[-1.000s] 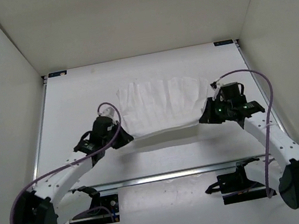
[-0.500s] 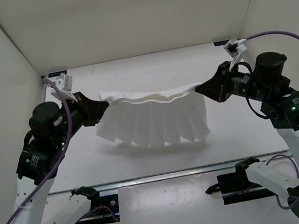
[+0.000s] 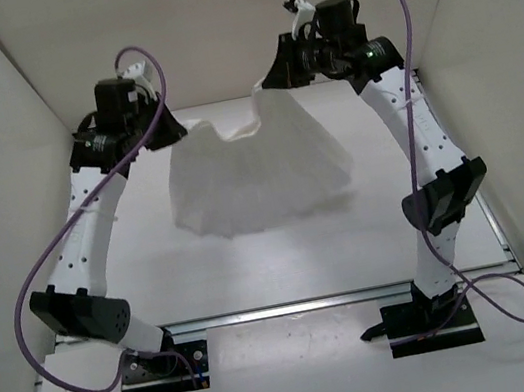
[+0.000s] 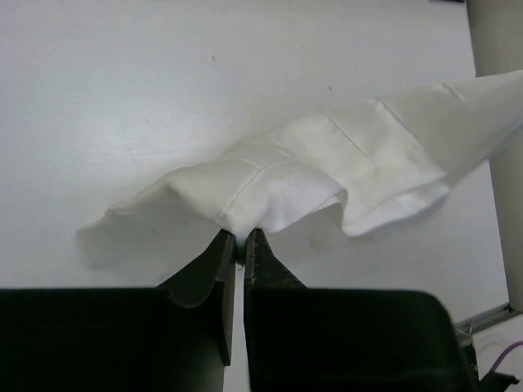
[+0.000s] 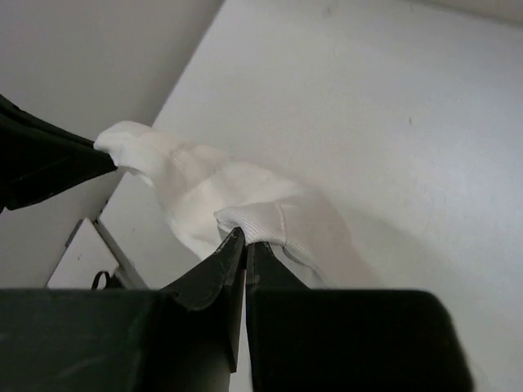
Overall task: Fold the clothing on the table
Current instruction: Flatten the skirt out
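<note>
Clothing point(image 3: 258, 171) draped between left gripper point(image 4: 240, 242), right gripper point(image 5: 243, 243); jaws pinch edge (wrist views).

From my screen the overhead view is bright and evenly lit, with soft light falling from above. The clothing point(image 3: 259, 176) barely stands out from the table point(image 3: 286, 273); a pale, blurred shadow on the near side of the clothing marks its edge. In the wrist views the left gripper point(image 4: 241, 237) and right gripper point(image 5: 243, 241) read as flat black, with detail lost. On the right wrist view a soft grey shadow lies just right of the clothing, and the whole picture looks slightly soft.
</note>
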You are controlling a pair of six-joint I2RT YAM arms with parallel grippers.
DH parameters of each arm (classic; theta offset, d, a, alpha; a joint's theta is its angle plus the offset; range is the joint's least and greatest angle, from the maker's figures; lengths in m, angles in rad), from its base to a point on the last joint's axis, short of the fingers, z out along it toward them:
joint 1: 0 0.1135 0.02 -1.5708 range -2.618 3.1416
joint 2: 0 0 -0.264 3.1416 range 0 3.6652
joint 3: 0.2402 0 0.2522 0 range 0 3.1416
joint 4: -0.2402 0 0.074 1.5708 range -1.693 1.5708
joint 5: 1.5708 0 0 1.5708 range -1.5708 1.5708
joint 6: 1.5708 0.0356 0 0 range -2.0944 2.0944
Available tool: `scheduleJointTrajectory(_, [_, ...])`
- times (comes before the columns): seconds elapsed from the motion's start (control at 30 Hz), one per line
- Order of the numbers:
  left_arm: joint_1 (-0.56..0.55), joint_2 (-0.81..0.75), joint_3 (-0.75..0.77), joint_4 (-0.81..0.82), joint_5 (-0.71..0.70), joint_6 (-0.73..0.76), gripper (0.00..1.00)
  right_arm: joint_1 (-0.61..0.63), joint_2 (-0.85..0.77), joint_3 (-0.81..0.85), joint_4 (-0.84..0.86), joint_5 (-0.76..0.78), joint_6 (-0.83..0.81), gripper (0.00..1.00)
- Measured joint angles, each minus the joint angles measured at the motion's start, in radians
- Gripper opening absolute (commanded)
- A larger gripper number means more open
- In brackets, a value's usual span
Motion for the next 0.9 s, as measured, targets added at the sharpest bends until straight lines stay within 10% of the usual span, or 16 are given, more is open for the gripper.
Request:
scheduleJointTrajectory(0.2, [0.006,-0.077,0.151,0.026,-0.031,0.032,0.00,-0.014,-0.113,-0.069,0.073,-0.034,0.005,0.00])
scheduleJointTrajectory(0.4, [-0.035,-0.343,-0.360,0.179,-0.019,0.015,0.00,-0.107,-0.330,-0.611,0.267,-0.085,0.033,0.00])
scheduleJointTrajectory(0.63, [-0.105,-0.268,-1.022,0.305,-0.006,-0.066,0.00,-0.090,-0.307,-1.184,0.378,-0.036,0.092,0.00])
scheduleJointTrajectory(0.9, [-0.246,-0.364,-1.167,0.312,0.002,-0.116,0.00,0.032,-0.475,-1.506,0.397,0.029,0.162,0.00])
